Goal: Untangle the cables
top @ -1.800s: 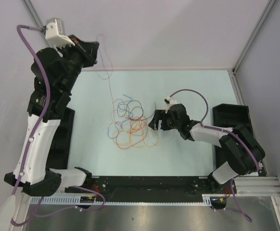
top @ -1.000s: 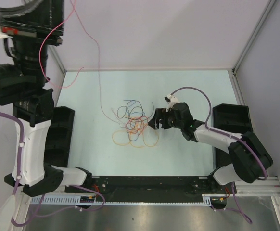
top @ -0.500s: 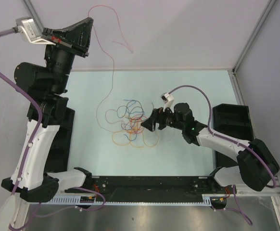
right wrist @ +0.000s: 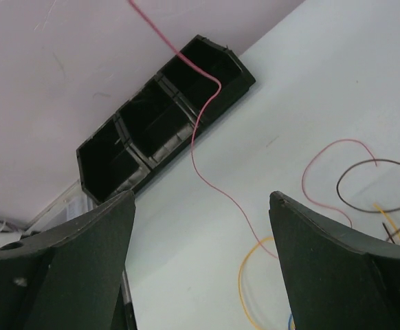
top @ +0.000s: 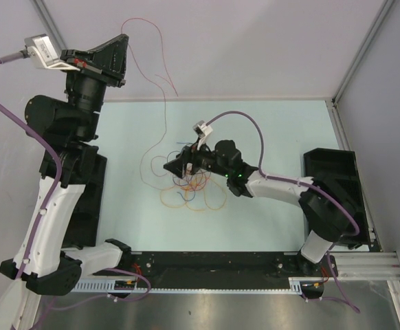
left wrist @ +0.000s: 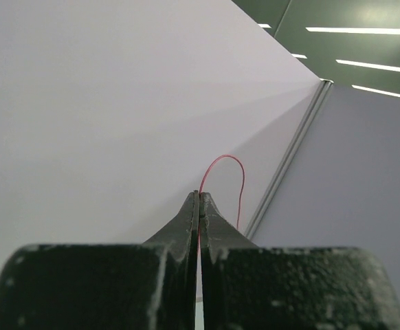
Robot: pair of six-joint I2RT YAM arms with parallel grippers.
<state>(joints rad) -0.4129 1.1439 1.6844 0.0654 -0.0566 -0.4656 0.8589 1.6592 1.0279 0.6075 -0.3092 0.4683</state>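
Note:
The cables [top: 194,187] lie in a loose tangle of orange, dark blue, red and dark strands at the middle of the table. My left gripper [top: 124,40] is raised high at the far left, shut on a thin red cable [top: 164,110] that hangs down to the tangle, with its free end looping above. In the left wrist view the fingers [left wrist: 190,216] are pressed together on the red cable [left wrist: 231,159]. My right gripper [top: 171,165] is open and empty over the tangle's upper left edge. The right wrist view shows the gripper [right wrist: 201,199] over the red cable [right wrist: 210,180] and an orange loop [right wrist: 243,271].
Black bins [top: 90,192] stand along the table's left edge, and they also show in the right wrist view [right wrist: 152,130]. Another black bin [top: 332,172] stands at the right edge. White walls enclose the back and sides.
My right arm has reached left across the tangle, from its right side to its upper left edge. My left arm swung up with the red cable, then held nearly still.

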